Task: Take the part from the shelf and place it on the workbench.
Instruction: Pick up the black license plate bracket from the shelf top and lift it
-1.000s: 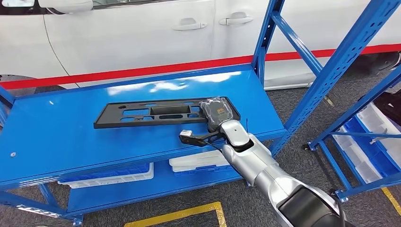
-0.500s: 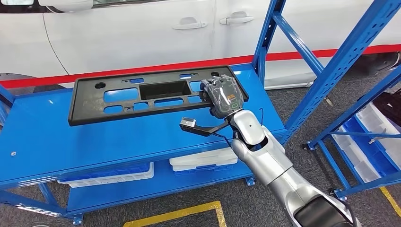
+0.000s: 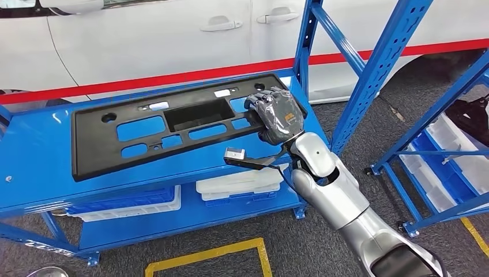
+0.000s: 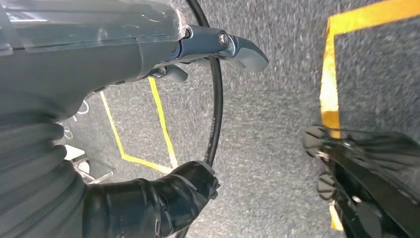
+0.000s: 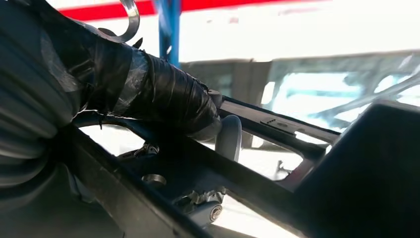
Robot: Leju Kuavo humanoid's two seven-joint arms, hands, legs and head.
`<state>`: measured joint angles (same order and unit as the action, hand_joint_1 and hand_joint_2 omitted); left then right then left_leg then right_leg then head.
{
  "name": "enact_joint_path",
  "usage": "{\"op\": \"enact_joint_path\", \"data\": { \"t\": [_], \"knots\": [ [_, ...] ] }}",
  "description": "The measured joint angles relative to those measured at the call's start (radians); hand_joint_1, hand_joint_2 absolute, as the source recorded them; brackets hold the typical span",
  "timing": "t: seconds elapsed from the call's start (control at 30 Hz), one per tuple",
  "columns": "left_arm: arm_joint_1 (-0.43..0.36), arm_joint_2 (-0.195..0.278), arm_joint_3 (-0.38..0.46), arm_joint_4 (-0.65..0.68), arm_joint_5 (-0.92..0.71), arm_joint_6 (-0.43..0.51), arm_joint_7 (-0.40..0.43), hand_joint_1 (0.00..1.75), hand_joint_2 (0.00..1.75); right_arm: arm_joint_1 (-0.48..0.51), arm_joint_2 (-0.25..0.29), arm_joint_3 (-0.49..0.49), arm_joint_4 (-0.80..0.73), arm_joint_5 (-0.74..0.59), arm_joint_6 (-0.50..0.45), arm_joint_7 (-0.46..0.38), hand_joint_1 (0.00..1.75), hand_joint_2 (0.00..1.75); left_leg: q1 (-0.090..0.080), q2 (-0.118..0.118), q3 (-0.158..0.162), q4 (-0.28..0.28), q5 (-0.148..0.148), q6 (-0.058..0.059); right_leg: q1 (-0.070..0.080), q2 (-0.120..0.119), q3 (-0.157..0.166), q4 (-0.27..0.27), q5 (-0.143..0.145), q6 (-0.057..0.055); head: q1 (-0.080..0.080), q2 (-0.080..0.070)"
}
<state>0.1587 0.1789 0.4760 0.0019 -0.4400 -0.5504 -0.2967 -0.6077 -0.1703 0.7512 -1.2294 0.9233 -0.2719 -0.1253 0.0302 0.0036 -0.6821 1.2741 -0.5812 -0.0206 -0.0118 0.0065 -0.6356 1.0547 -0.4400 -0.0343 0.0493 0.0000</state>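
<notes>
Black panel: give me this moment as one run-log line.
right hand: holds black panel at its end | panel: tilted above blue shelf | left hand: holding nothing, over floor | workbench: not reached

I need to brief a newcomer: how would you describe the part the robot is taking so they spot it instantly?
Find the blue shelf in front of the white car. Above its top level the right hand grips one end of a long black plastic panel. Its rectangular cut-outs and central recess distinguish it from the white trays below.
</notes>
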Motion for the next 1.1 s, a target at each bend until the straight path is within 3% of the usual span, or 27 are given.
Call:
{"op": "enact_joint_path", "data": {
  "t": [0.1,0.17,0.23,0.27,0.33,0.4,0.43,0.47,0.5,0.57,0.63,0.67,0.7,0.73,0.77,0.8,0.87,0.9,0.93,0.97,1.0,1.07,1.1],
  "knots": [
    [-0.004,0.008,-0.003,0.000,-0.009,-0.012,-0.012,0.00,1.75,0.003,-0.006,0.011,-0.049,-0.105,0.087,-0.044,1.75,1.75,-0.008,0.015,0.132,-0.196,0.049,0.017,0.004,-0.005,-0.017,0.006,0.015,0.006,0.000,0.000],
    [-0.007,0.015,-0.004,0.000,-0.017,-0.022,-0.021,0.00,1.75,0.006,-0.014,0.029,-0.099,-0.178,0.141,-0.082,1.75,1.75,-0.017,0.022,0.157,-0.249,0.058,0.026,0.004,-0.012,-0.018,0.004,0.026,0.017,0.000,0.000],
    [-0.008,0.021,-0.004,0.000,-0.023,-0.028,-0.025,0.00,1.75,0.009,-0.024,0.056,-0.154,-0.237,0.182,-0.119,1.75,1.75,-0.019,0.010,0.153,-0.253,0.077,0.035,0.002,-0.018,-0.018,0.000,0.034,0.031,0.000,0.000],
    [-0.010,0.023,-0.005,0.000,-0.026,-0.031,-0.027,0.00,1.75,0.011,-0.030,0.071,-0.182,-0.260,0.197,-0.134,1.75,1.75,-0.017,0.005,0.149,-0.258,0.089,0.041,0.001,-0.019,-0.021,0.005,0.023,0.037,0.000,0.000],
    [-0.012,0.025,-0.008,0.000,-0.031,-0.037,-0.030,0.00,1.75,0.012,-0.044,0.095,-0.230,-0.289,0.215,-0.152,1.75,1.75,-0.013,-0.003,0.134,-0.268,0.115,0.054,0.000,-0.017,-0.040,0.061,-0.045,0.045,0.001,0.000],
    [-0.014,0.026,-0.013,0.000,-0.033,-0.039,-0.030,0.00,1.75,0.014,-0.053,0.113,-0.265,-0.304,0.223,-0.158,1.75,1.75,-0.014,-0.015,0.107,-0.266,0.135,0.059,-0.001,-0.013,-0.068,0.177,-0.140,0.046,0.001,0.000],
    [-0.015,0.026,-0.015,0.000,-0.035,-0.039,-0.029,0.00,1.75,0.014,-0.056,0.122,-0.277,-0.312,0.230,-0.163,1.75,1.75,-0.015,-0.022,0.092,-0.264,0.144,0.059,-0.001,-0.012,-0.074,0.228,-0.168,0.046,0.000,0.000],
    [-0.016,0.026,-0.017,0.000,-0.039,-0.039,-0.027,0.00,1.75,0.014,-0.058,0.130,-0.287,-0.321,0.239,-0.168,1.75,1.75,-0.016,-0.030,0.077,-0.261,0.154,0.058,0.000,-0.011,-0.068,0.253,-0.174,0.045,0.000,0.000],
    [-0.019,0.026,-0.018,0.000,-0.044,-0.040,-0.026,0.00,1.75,0.011,-0.060,0.140,-0.294,-0.330,0.248,-0.176,1.75,1.75,-0.017,-0.039,0.061,-0.257,0.163,0.057,0.001,-0.008,-0.044,0.243,-0.159,0.040,0.001,0.000],
    [-0.032,0.027,-0.020,0.000,-0.063,-0.046,-0.022,0.00,1.75,-0.002,-0.064,0.160,-0.309,-0.348,0.265,-0.185,1.75,1.75,-0.019,-0.060,0.033,-0.252,0.183,0.054,0.006,0.014,0.047,0.130,-0.115,0.022,0.000,0.000],
    [-0.052,0.032,-0.023,0.000,-0.091,-0.057,-0.018,0.00,1.75,-0.025,-0.064,0.182,-0.319,-0.365,0.278,-0.186,1.75,1.75,-0.021,-0.080,0.016,-0.252,0.204,0.046,0.009,0.048,0.126,0.008,-0.101,0.009,0.000,0.000],
    [-0.062,0.037,-0.025,0.000,-0.104,-0.063,-0.016,0.00,1.75,-0.037,-0.064,0.192,-0.321,-0.373,0.283,-0.185,1.75,1.75,-0.019,-0.090,0.012,-0.256,0.215,0.040,0.011,0.058,0.144,-0.023,-0.102,0.006,0.001,0.000],
    [-0.068,0.042,-0.027,0.000,-0.115,-0.068,-0.015,0.00,1.75,-0.047,-0.063,0.202,-0.323,-0.379,0.286,-0.184,1.75,1.75,-0.018,-0.101,0.009,-0.261,0.227,0.032,0.013,0.053,0.146,-0.034,-0.097,0.007,0.001,0.000],
    [-0.074,0.049,-0.029,0.001,-0.126,-0.072,-0.015,0.00,1.75,-0.056,-0.062,0.210,-0.324,-0.383,0.288,-0.183,1.75,1.75,-0.015,-0.111,0.007,-0.267,0.237,0.025,0.012,0.043,0.143,-0.038,-0.085,0.003,0.002,0.000],
    [-0.079,0.054,-0.031,0.001,-0.138,-0.073,-0.014,0.00,1.75,-0.065,-0.059,0.219,-0.324,-0.388,0.289,-0.182,1.75,1.75,-0.015,-0.106,0.001,-0.266,0.235,0.020,0.010,0.030,0.139,-0.046,-0.074,-0.002,0.002,0.000],
    [-0.085,0.060,-0.033,0.002,-0.153,-0.071,-0.012,0.00,1.75,-0.073,-0.054,0.225,-0.325,-0.392,0.290,-0.179,1.75,1.75,-0.015,-0.088,-0.008,-0.251,0.214,0.014,0.007,0.017,0.131,-0.053,-0.060,-0.009,0.001,0.000],
    [-0.099,0.069,-0.039,0.002,-0.181,-0.067,-0.006,0.00,1.75,-0.085,-0.041,0.234,-0.324,-0.400,0.292,-0.169,1.75,1.75,-0.012,-0.037,-0.037,-0.169,0.122,0.002,0.005,-0.009,0.109,-0.061,-0.034,-0.017,-0.001,0.000],
    [-0.107,0.073,-0.041,0.002,-0.191,-0.065,-0.004,0.00,1.75,-0.089,-0.035,0.237,-0.325,-0.402,0.292,-0.163,1.75,1.75,-0.008,-0.021,-0.052,-0.105,0.074,-0.006,0.005,-0.022,0.095,-0.060,-0.023,-0.018,-0.002,0.000],
    [-0.115,0.074,-0.043,0.002,-0.196,-0.062,-0.002,0.00,1.75,-0.091,-0.030,0.241,-0.324,-0.403,0.292,-0.159,1.75,1.75,-0.004,-0.014,-0.061,-0.044,0.046,-0.015,0.005,-0.037,0.079,-0.058,-0.013,-0.016,-0.002,0.000],
    [-0.122,0.074,-0.044,0.002,-0.199,-0.060,-0.001,0.00,1.75,-0.093,-0.026,0.245,-0.324,-0.403,0.292,-0.156,1.75,1.75,0.000,-0.011,-0.063,0.001,0.042,-0.022,0.005,-0.053,0.063,-0.055,-0.004,-0.014,-0.002,0.000],
    [-0.127,0.074,-0.044,0.002,-0.204,-0.058,-0.001,0.00,1.75,-0.094,-0.023,0.247,-0.324,-0.404,0.292,-0.153,1.75,1.75,0.005,-0.008,-0.050,0.020,0.061,-0.029,0.005,-0.068,0.047,-0.050,0.004,-0.010,-0.002,0.000],
    [-0.132,0.076,-0.045,0.002,-0.222,-0.056,-0.005,0.00,1.75,-0.098,-0.019,0.251,-0.324,-0.404,0.292,-0.150,1.75,1.75,0.013,0.011,0.027,-0.044,0.112,-0.041,0.002,-0.095,0.014,-0.032,0.016,-0.001,-0.002,0.000],
    [-0.134,0.078,-0.045,0.002,-0.240,-0.055,-0.010,0.00,1.75,-0.101,-0.018,0.252,-0.325,-0.404,0.292,-0.150,1.75,1.75,0.011,0.031,0.083,-0.112,0.111,-0.045,0.002,-0.106,-0.001,-0.020,0.020,0.005,-0.002,0.000]
  ]
}}
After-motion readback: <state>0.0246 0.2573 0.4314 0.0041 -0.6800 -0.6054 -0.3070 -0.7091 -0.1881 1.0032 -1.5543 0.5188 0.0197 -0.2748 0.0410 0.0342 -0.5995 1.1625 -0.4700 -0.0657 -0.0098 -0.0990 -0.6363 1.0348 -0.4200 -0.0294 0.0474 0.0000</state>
